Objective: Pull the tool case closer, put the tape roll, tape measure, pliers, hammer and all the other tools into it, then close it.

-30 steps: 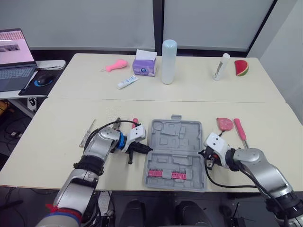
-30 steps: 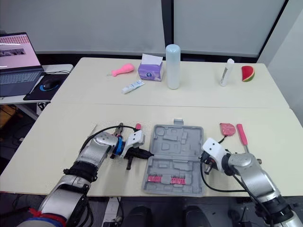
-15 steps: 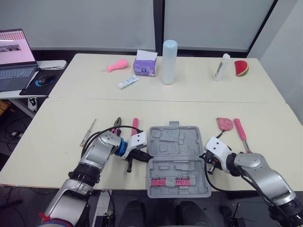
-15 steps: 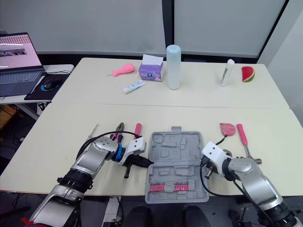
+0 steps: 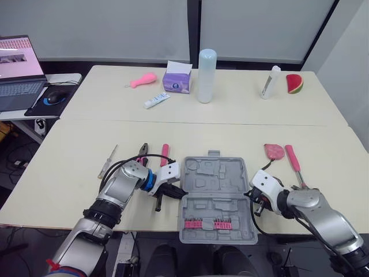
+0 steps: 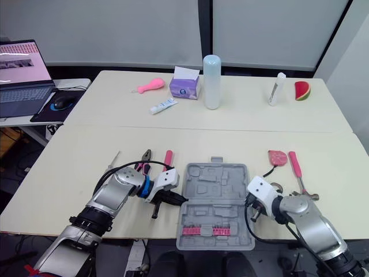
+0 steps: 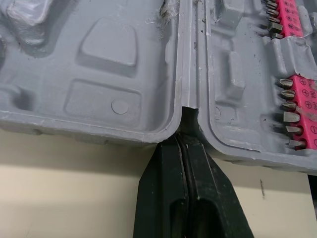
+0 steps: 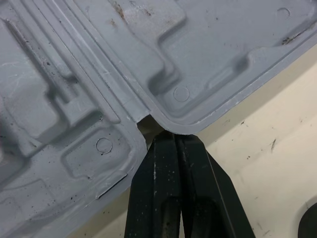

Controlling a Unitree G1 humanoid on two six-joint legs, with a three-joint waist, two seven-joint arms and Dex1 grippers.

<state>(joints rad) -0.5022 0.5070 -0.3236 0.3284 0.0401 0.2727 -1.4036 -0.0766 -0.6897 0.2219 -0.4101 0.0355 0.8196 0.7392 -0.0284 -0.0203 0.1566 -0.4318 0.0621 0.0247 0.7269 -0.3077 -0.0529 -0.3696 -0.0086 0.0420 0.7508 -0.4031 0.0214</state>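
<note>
Left eye view shows two cream worktops set edge to edge, a near worktop point(image 5: 63, 179) and a far worktop point(image 5: 242, 107). One grey tool case point(image 5: 218, 193) lies open and flat at the middle of the near edge, with two pink bit holders point(image 5: 207, 224) in its near half.

The left hand point(image 7: 185, 145) is at the case's left side. Its two black fingers are pressed together, with the tips in the hinge notch. The right hand point(image 8: 173, 137) meets the right end of the same hinge, its fingers likewise closed tight.

Three tools lie left of the case: a slim screwdriver point(image 5: 107, 160), pliers point(image 5: 143, 151) and a pink-handled tool point(image 5: 164, 152). Three lie to the right: a pink tape measure point(image 5: 274, 151), a hammer and a tape roll partly hidden by the right hand.

On the far worktop stand one tall white bottle point(image 5: 206, 67), a purple tissue box point(image 5: 176, 81) and a smaller bottle point(image 5: 269, 82).
</note>
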